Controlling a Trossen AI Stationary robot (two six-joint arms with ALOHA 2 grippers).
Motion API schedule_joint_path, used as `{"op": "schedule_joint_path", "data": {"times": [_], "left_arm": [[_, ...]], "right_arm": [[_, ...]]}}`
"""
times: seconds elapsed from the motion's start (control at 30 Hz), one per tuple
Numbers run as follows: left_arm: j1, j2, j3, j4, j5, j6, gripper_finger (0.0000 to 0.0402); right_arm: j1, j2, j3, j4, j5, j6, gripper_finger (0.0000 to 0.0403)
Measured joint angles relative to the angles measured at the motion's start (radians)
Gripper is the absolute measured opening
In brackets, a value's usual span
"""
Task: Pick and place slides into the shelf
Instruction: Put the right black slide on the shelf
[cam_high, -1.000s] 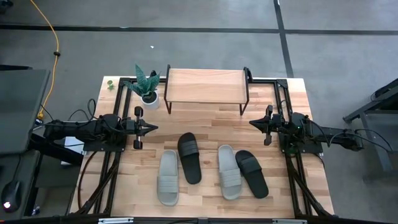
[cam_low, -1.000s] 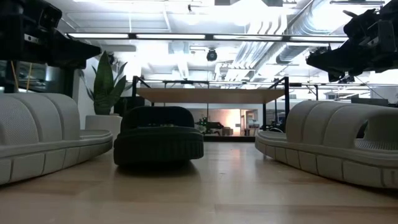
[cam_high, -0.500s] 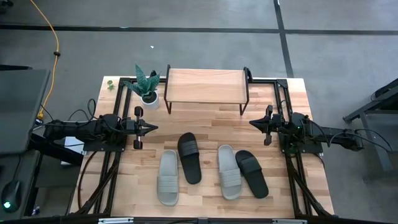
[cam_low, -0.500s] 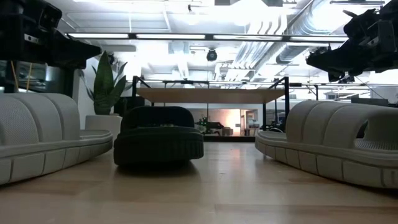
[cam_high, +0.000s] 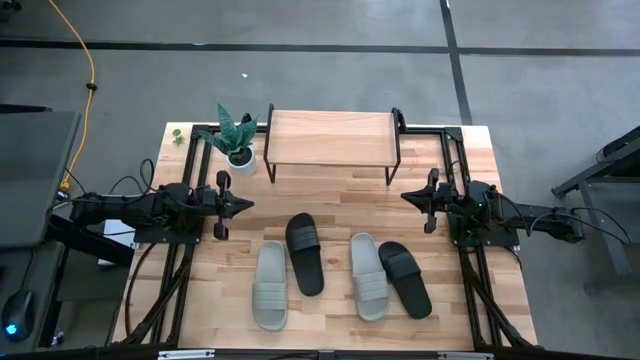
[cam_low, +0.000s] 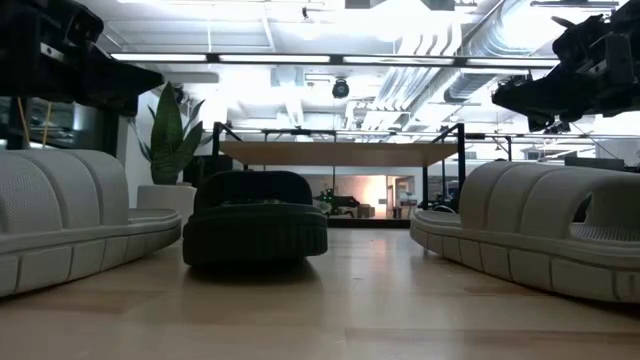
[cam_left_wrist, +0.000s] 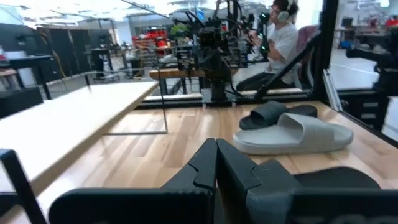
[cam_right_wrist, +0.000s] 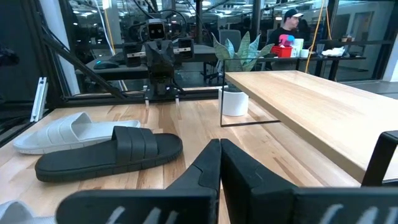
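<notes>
Four open-toe slide sandals lie in a row on the near half of the light wooden tabletop (cam_high: 330, 195), the black ones' toes pointing toward the shelf and the grey-green ones' toward the near edge: a pale grey-green slide (cam_high: 270, 285) at the left, a black slide (cam_high: 304, 253) beside it and set slightly farther back, a second pale grey-green slide (cam_high: 367, 276), and a second black slide (cam_high: 405, 278) at the right, angled outward. None rests on the low shelf with a light wooden plank top and thin black metal legs (cam_high: 331, 138), which stands at the far edge with its top bare. A small potted green plant in a white pot (cam_high: 238, 137) sits just beside the shelf's left end. The left end effector (cam_high: 242, 205) hovers at the left side of the tabletop, fingers pressed together. The right end effector (cam_high: 408, 198) hovers at the right side, fingers likewise closed with nothing between them. Both are well apart from the slides.
</notes>
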Motion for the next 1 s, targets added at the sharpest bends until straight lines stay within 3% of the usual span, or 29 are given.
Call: {"op": "schedule_joint_path", "data": {"times": [0.57,0.73,1.0], "left_arm": [[0.0,0.0,0.0,0.007,-0.049,-0.114,0.0001],[0.0,0.0,0.0,0.098,-0.048,-0.162,0.0001],[0.0,0.0,0.0,0.113,-0.048,-0.237,0.0001]], "right_arm": [[0.0,0.0,-0.001,0.052,-0.012,0.031,0.0],[0.0,0.0,-0.001,0.101,-0.019,0.031,0.0],[0.001,0.0,-0.001,0.106,-0.089,0.118,0.0]]}}
